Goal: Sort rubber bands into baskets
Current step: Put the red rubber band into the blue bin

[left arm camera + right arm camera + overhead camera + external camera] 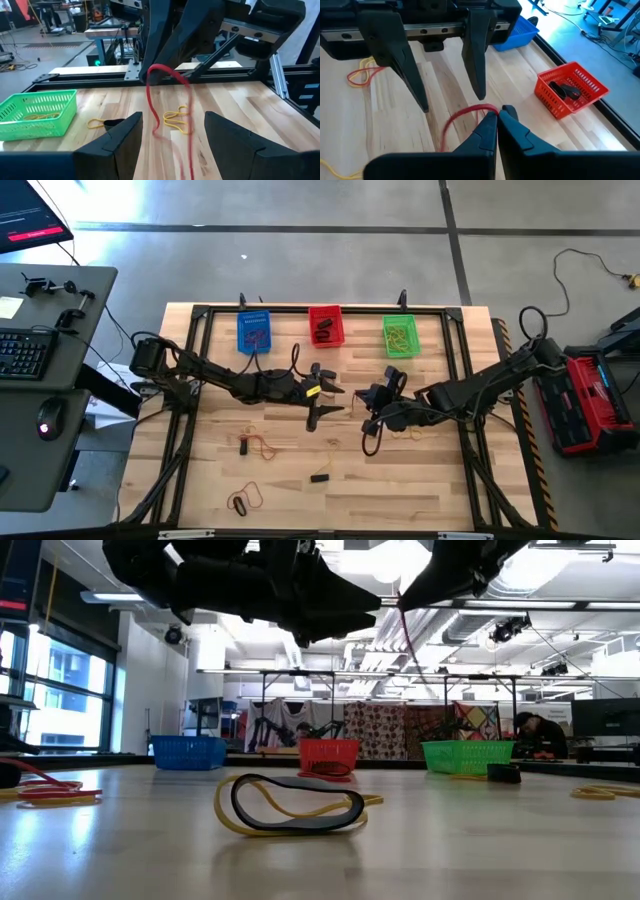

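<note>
- High view: a pale wooden plank desk (420,480) with a black frame carries three rectangular plastic mesh baskets in a row toward 12 o'clock: the blue basket (254,332), the red basket (325,326) and the green basket (400,335). The left gripper (322,402) and the right gripper (371,402) face each other at mid-desk. Loose rubber bands lie toward 7 o'clock, among them a red-and-yellow tangle (258,444) and a small black band (319,477).
- Low view: a flattened black band (290,806) with a yellow loop through it lies nearest; red bands (50,791) lie at 9 o'clock.
- Left wrist view: its two dark fingers (125,137) are spread apart, released, either side of a thin red rubber band (167,95) hanging from the other arm. Yellow bands (176,118) lie on the wood.
- Right wrist view: the right fingers (487,131) are clenched on that red loop, just beyond the tips of the left arm's spread fingers.
</note>
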Controlling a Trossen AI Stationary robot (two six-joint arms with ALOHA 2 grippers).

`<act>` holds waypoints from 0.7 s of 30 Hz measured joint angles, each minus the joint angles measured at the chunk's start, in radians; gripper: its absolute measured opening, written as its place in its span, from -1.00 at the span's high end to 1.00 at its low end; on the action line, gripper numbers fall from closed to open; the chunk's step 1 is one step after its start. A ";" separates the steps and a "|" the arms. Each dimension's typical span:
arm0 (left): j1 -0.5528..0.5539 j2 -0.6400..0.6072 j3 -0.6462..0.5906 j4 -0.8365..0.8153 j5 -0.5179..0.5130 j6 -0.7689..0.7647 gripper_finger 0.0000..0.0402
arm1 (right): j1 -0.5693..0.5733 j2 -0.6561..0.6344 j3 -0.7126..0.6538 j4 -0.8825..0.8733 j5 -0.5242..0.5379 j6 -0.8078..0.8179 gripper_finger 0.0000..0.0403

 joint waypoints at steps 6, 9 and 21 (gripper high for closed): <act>-0.013 0.000 0.025 -0.032 -0.001 -0.001 -0.02 | 0.000 0.000 0.000 0.006 0.000 -0.012 1.00; -0.021 0.000 0.064 -0.100 -0.017 -0.002 -0.02 | 0.000 0.000 0.000 0.015 0.002 -0.019 1.00; -0.021 0.000 0.079 -0.120 -0.036 -0.027 0.05 | 0.000 0.000 0.000 0.021 0.001 -0.026 1.00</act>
